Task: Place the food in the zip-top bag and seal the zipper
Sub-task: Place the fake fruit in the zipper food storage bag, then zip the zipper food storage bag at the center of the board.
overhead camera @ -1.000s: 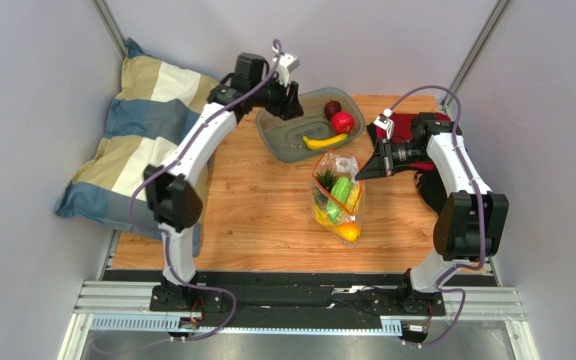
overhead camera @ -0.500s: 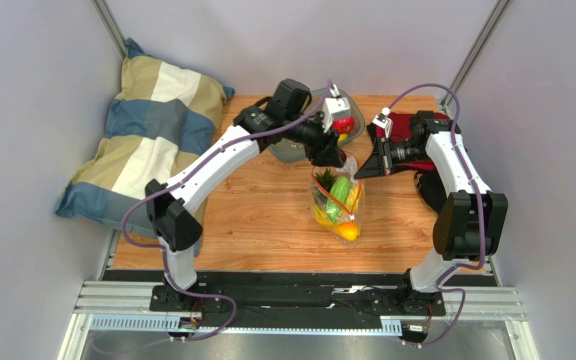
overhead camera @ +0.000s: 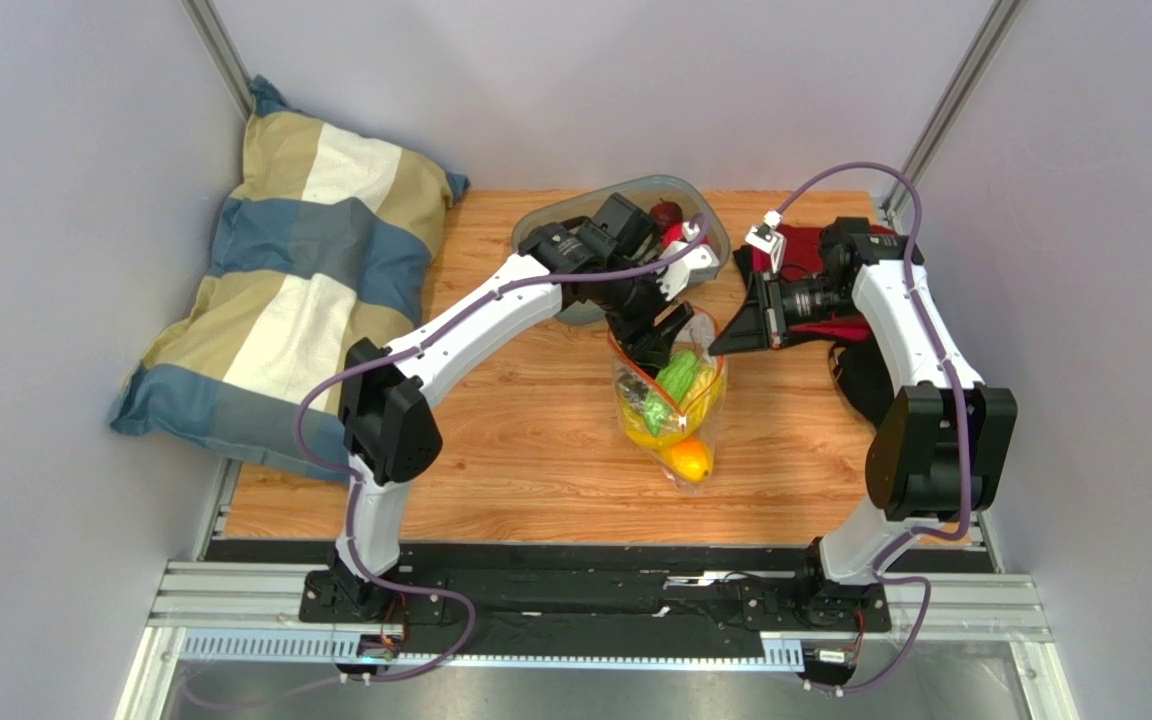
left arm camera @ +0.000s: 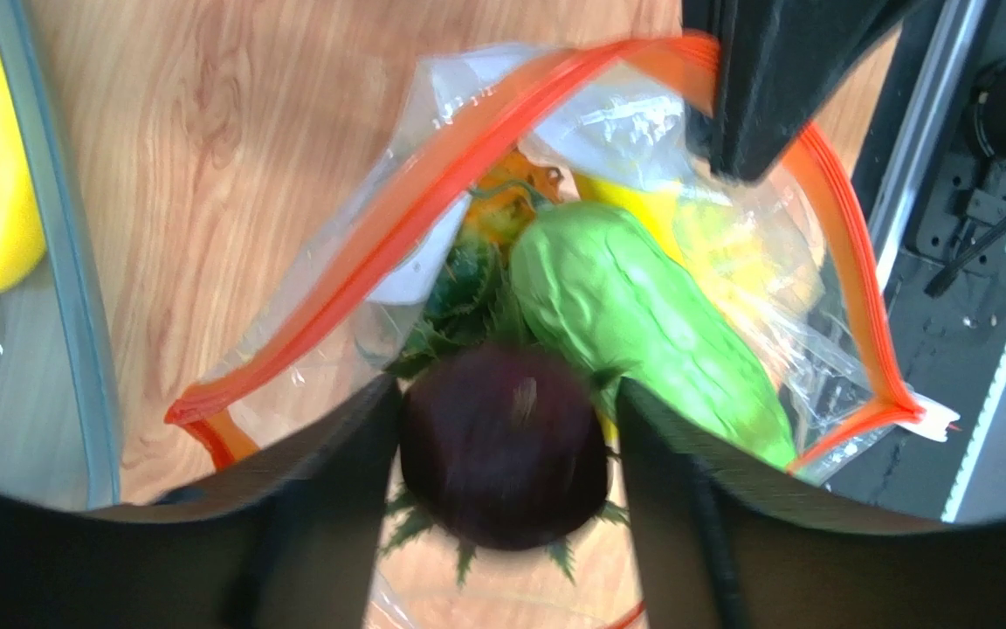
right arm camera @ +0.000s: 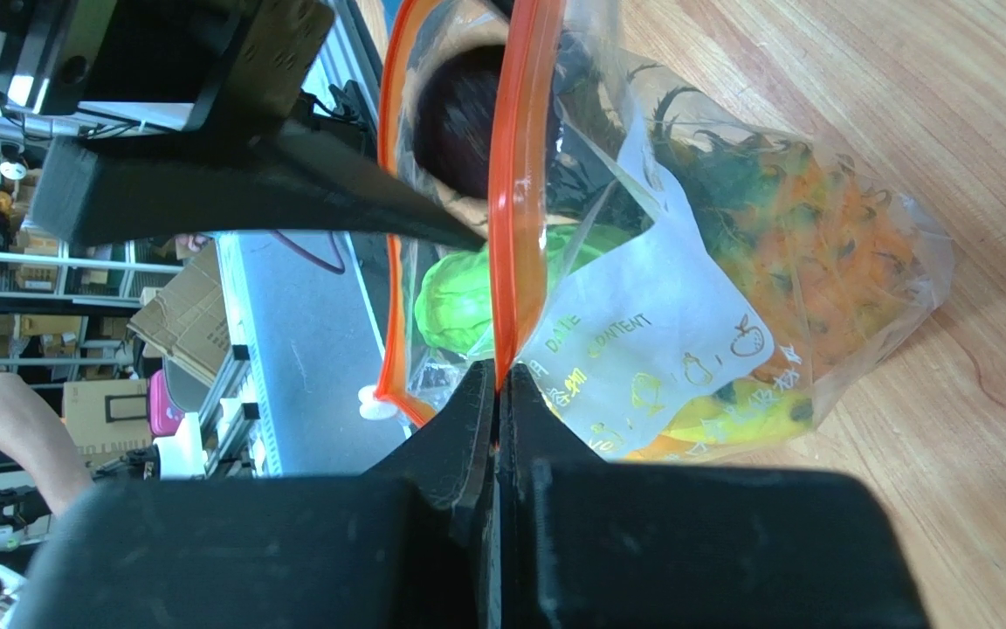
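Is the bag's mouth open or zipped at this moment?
Open: the zipper's two orange strips gape apart, with the cucumber and a dark fruit showing between them.

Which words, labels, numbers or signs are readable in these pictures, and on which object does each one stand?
"DATE" (probably; it is seen tilted): on the white printed label of the clear crinkly plastic zip-top bag.
A second word and small fruit drawings on the same label: the word reads "CONTENT".
Top view and left wrist view: no readable text.

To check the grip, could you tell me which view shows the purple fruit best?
Left wrist: the purple fruit sits whole between the fingers. Right wrist shows part through the bag; top hides it.
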Motion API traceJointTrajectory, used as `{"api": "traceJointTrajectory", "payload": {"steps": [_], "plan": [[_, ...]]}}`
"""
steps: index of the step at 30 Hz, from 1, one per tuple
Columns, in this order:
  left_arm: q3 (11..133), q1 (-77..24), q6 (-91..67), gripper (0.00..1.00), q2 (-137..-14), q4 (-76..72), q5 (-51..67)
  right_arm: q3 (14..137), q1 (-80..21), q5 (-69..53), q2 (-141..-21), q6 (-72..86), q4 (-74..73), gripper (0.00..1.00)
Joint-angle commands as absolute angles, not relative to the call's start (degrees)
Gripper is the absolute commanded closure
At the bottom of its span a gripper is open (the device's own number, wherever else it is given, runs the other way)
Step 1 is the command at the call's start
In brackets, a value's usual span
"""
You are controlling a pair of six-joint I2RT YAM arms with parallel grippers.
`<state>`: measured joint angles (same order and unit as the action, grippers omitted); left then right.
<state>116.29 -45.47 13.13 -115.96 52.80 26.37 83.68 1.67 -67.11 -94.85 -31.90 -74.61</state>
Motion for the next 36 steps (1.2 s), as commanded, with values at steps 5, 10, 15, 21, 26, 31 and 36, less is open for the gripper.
{"api": "traceJointTrajectory", "payload": {"steps": [5, 10, 15, 21, 26, 31, 36], "plan": [[117.25, -44.65, 21.96, 0.01, -106.8, 58.18, 31.71, 86.75, 1.49, -68.73, -95.19, -33.93, -75.15, 1.0], [112.51, -43.77, 37.93, 0.02, -100.64, 60.89, 43.58, 86.66, 1.41, -69.17, -95.19, -34.01, -75.15, 1.0], [112.14, -44.03, 59.04, 0.11, -100.54, 66.79, 48.69, 86.49, 1.23, -69.35, -94.92, -34.1, -75.23, 1.0], [117.15, -46.22, 70.21, 0.19, -106.6, 70.05, 43.86, 86.31, 0.7, -69.43, -95.01, -34.1, -75.23, 1.0], [117.78, -47.63, 70.05, 0.2, -110.73, 67.86, 38.86, 86.83, 0.26, -69.35, -95.27, -33.75, -75.23, 1.0], [116.81, -49.39, 73.82, 0.32, -112.32, 72.77, 36.12, 87.63, -1.39, -69.43, -95.71, -33.22, -75.06, 1.0], [112.33, -51.41, 73.48, 0.78, -109.69, 73.83, 35.51, 88.5, -3.42, -69.26, -96.24, -32.52, -73.92, 1.0]]}}
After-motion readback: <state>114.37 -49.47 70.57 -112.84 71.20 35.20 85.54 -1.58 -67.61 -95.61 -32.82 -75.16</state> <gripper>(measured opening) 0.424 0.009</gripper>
